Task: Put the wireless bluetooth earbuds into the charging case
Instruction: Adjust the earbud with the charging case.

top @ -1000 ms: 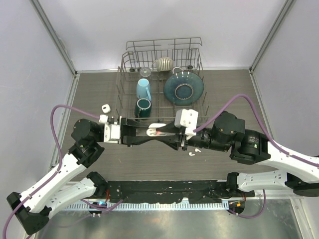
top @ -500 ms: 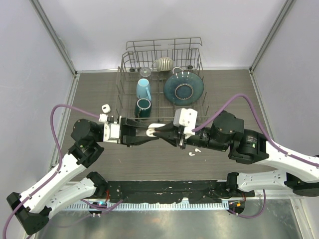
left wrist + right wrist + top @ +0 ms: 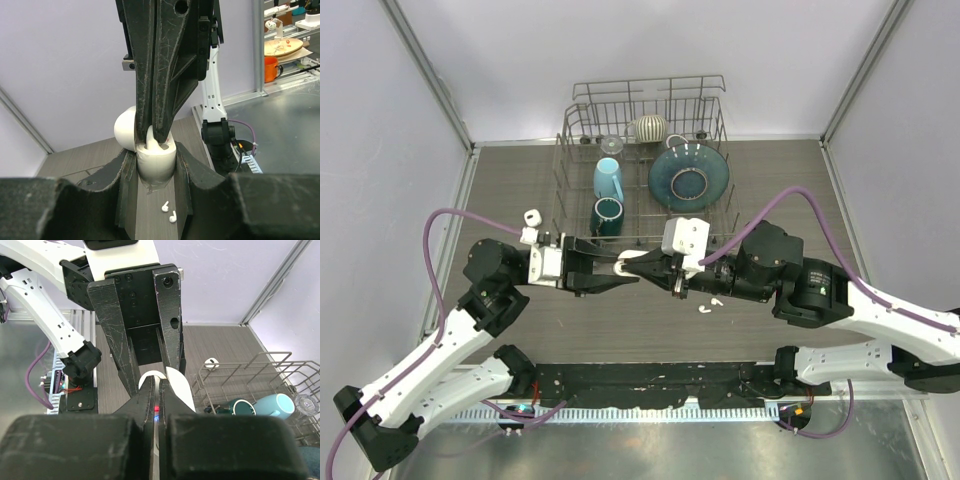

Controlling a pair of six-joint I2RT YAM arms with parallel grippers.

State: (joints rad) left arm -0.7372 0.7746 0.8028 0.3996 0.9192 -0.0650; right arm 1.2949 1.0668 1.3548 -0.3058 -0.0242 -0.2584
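My left gripper (image 3: 623, 270) is shut on the white charging case (image 3: 156, 161), whose round lid (image 3: 124, 129) stands open. From above, my right gripper (image 3: 646, 266) comes down on the case's open top, shut at the case's mouth. In the right wrist view my right gripper (image 3: 156, 384) shows its jaws pressed together, with the case (image 3: 181, 386) just beyond the tips. Two loose earbuds (image 3: 704, 309) (image 3: 716, 299) lie on the table below the right wrist; the left wrist view shows these earbuds (image 3: 165, 205) (image 3: 172, 217) too.
A wire dish rack (image 3: 643, 165) stands at the back with a blue plate (image 3: 688, 178), a light blue mug (image 3: 608, 178) and a dark teal mug (image 3: 607, 216). A small white case-like object (image 3: 531, 217) lies left of the rack.
My right gripper has moved left onto the case's open top and its jaws have closed. The left gripper has held the case still.
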